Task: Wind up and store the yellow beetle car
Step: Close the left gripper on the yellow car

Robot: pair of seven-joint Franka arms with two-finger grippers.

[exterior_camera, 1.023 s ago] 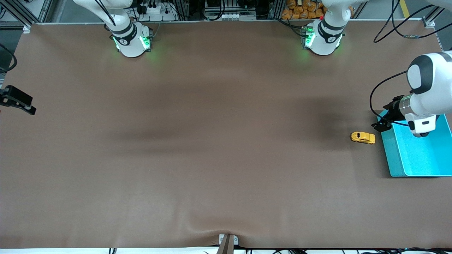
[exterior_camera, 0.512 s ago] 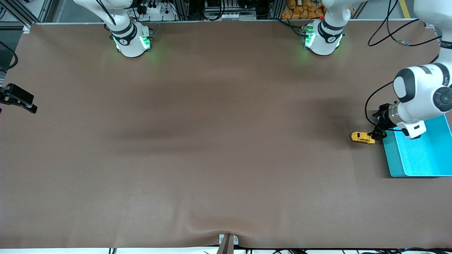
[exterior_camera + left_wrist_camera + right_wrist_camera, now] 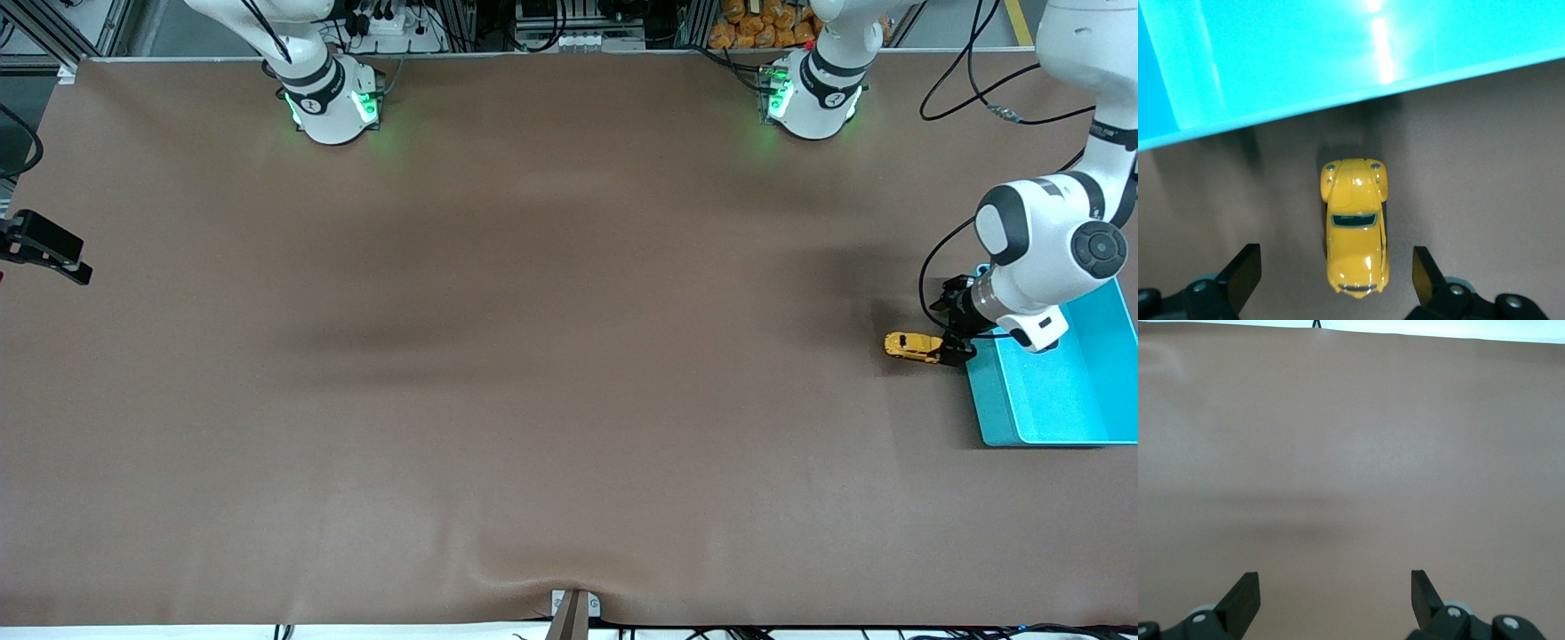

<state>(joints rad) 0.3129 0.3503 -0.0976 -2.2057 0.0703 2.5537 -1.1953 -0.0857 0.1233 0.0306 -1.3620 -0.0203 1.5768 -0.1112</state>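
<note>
The yellow beetle car (image 3: 911, 346) stands on the brown table next to the turquoise bin (image 3: 981, 404), toward the left arm's end. My left gripper (image 3: 953, 343) is low over the car. In the left wrist view the left gripper (image 3: 1336, 260) is open, with one end of the car (image 3: 1355, 223) between its fingers (image 3: 1245, 270) and clear space on both sides. The bin wall (image 3: 1305, 60) runs just past the car's other end. My right gripper (image 3: 49, 253) waits open over the table's edge at the right arm's end; the right wrist view shows the right gripper (image 3: 1335, 583) holding nothing.
The bin (image 3: 1058, 382) holds nothing that I can see. The left arm's white wrist (image 3: 1036, 267) hangs over the bin's corner. Both arm bases (image 3: 333, 102) stand along the table edge farthest from the front camera. A brown mat (image 3: 533, 356) covers the table.
The left arm has swung from over the bin's corner toward the car and come down around its end. Its fingers stayed open. The right arm has barely moved.
</note>
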